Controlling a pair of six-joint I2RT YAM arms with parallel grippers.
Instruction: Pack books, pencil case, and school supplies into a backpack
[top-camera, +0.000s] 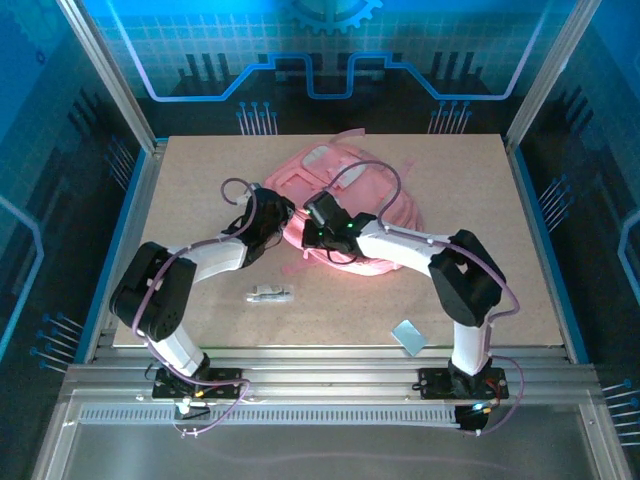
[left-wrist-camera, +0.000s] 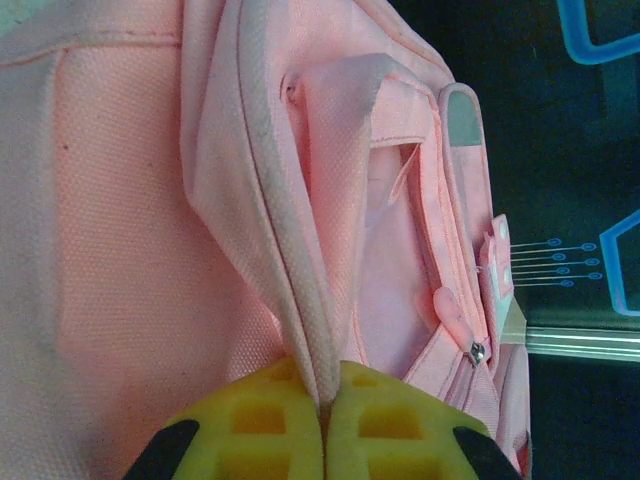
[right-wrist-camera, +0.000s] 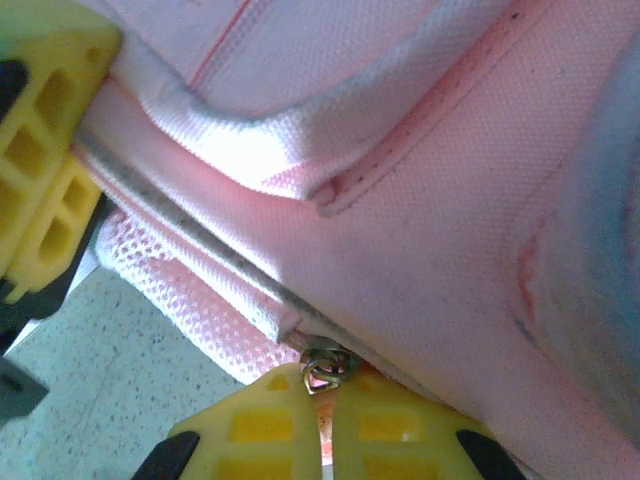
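The top camera is looking down over the whole table (top-camera: 200, 200). Both wrist cameras are peering closely at the backpack (left-wrist-camera: 120, 250), sharing it.

Count: 1 backpack (top-camera: 345, 200), pink. 1 pen-like stick (top-camera: 270, 294), white-silver. 1 pale blue rectangle (top-camera: 407, 336), flat. 2 robot arms: left arm (top-camera: 200, 262), right arm (top-camera: 420, 245).

- Left arm (top-camera: 200, 262): base lower left of the frame, elbow outward, forearm angled toward centre.
- Left end effector (left-wrist-camera: 322, 425): yellow fingers (left-wrist-camera: 255, 415) pressed together, pinching a backpack (left-wrist-camera: 120, 250) seam.
- Right arm (top-camera: 410, 245): base lower right, forearm reaching left.
- Right end effector (right-wrist-camera: 325, 425): closed on a zipper pull (right-wrist-camera: 322, 368).
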